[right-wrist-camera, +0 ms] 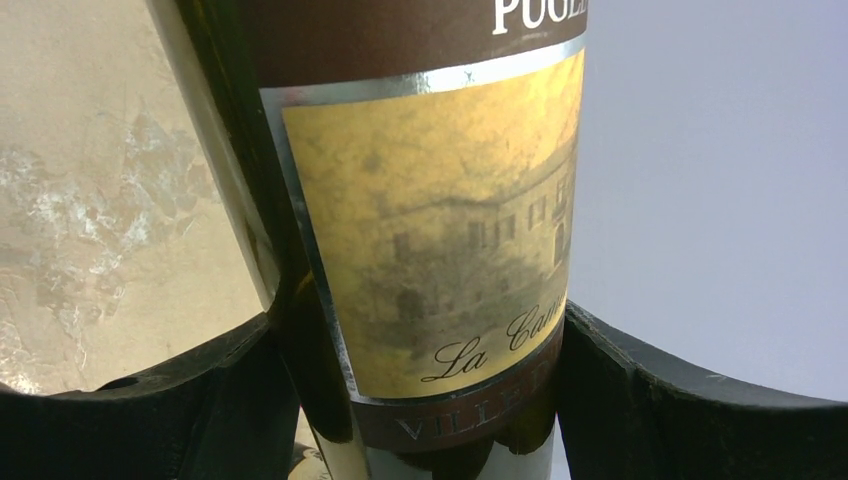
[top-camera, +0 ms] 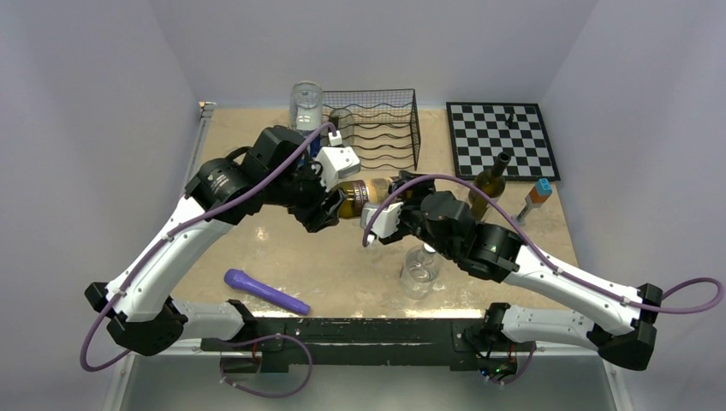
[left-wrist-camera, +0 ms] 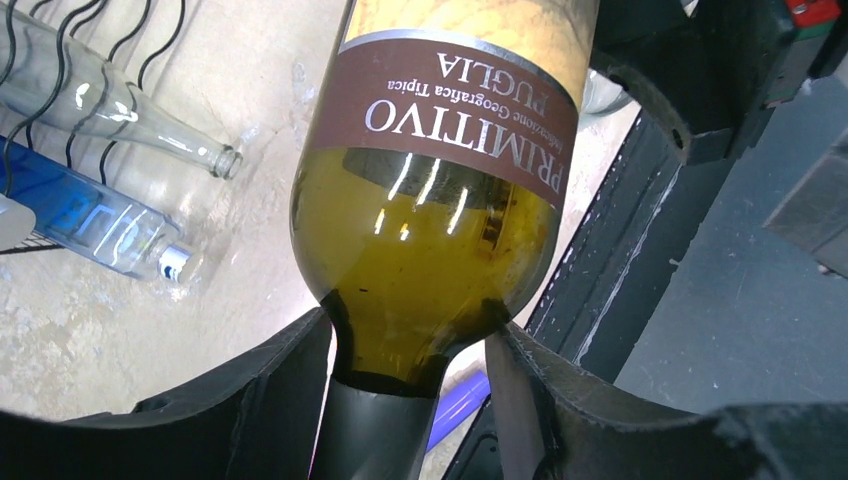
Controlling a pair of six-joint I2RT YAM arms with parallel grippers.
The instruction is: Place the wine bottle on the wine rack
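Observation:
The wine bottle [top-camera: 360, 195], dark glass with a brown and yellow label, hangs level above the table's middle between both arms. My right gripper [top-camera: 385, 207] is shut on its wide body [right-wrist-camera: 430, 230]; both fingers press the label's sides around my right gripper [right-wrist-camera: 417, 318]. My left gripper [top-camera: 330, 210] straddles the neck below the bottle's shoulder [left-wrist-camera: 440, 230]. At my left gripper [left-wrist-camera: 410, 325], one finger lies against the neck and a gap shows beside the other. The black wire wine rack [top-camera: 377, 127] stands at the back, behind the bottle.
A clear bottle [left-wrist-camera: 110, 110] and a blue one [left-wrist-camera: 95, 225] lie in the rack. A second wine bottle [top-camera: 490, 188] stands at the right, near a chessboard [top-camera: 503, 137]. A glass jar [top-camera: 306, 104], a tumbler [top-camera: 420, 270] and a purple tool [top-camera: 265, 291] are nearby.

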